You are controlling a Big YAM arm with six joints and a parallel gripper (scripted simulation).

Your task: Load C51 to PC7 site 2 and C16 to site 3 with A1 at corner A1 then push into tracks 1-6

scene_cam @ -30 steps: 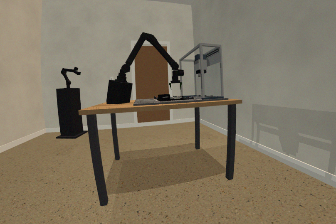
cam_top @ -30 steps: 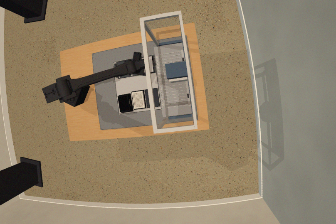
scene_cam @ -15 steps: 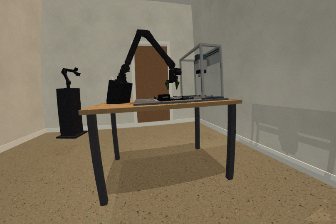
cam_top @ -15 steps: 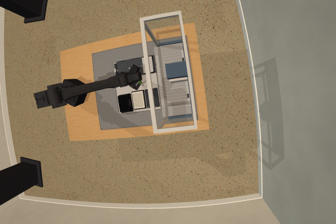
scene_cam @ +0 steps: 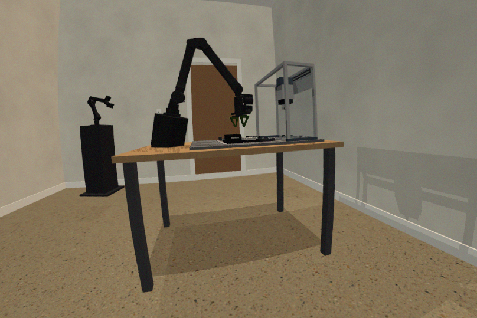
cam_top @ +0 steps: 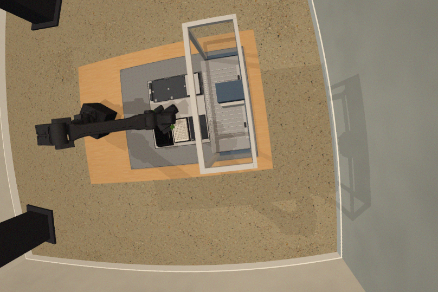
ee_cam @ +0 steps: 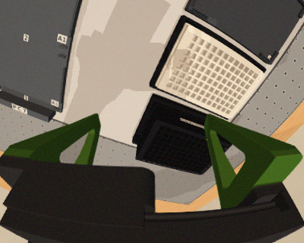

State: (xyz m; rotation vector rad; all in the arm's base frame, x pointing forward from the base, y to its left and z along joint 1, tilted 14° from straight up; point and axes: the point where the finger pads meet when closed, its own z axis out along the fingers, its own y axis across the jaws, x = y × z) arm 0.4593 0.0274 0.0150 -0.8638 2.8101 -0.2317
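The black deep-well block C51 (ee_cam: 174, 138) sits on nest S1, nearest the table's edge; it also shows in the side view (scene_cam: 232, 137). My gripper (ee_cam: 152, 119) (scene_cam: 239, 121) hangs open and empty some way above it, with the green fingers apart on either side of the block. The cream 96-well plate C15 (ee_cam: 210, 69) lies on nest S2 beside it. Nest S3 (ee_cam: 248, 5) is a dark empty tray. The grey carrier PC7 (cam_top: 168, 88) lies on the apron, with a pale plate (cam_top: 196, 83) on its end nearest the rails. Site 2 (ee_cam: 33, 35) shows bare with its A1 mark.
The instrument's white frame (cam_top: 219, 94) stands over the ribbed tracks (cam_top: 227, 119), with a blue head (cam_top: 230, 90) inside. Numbered track labels run along the apron edge. The arm's base (cam_top: 52, 133) stands at the table's left. The table edge is close behind nest S1.
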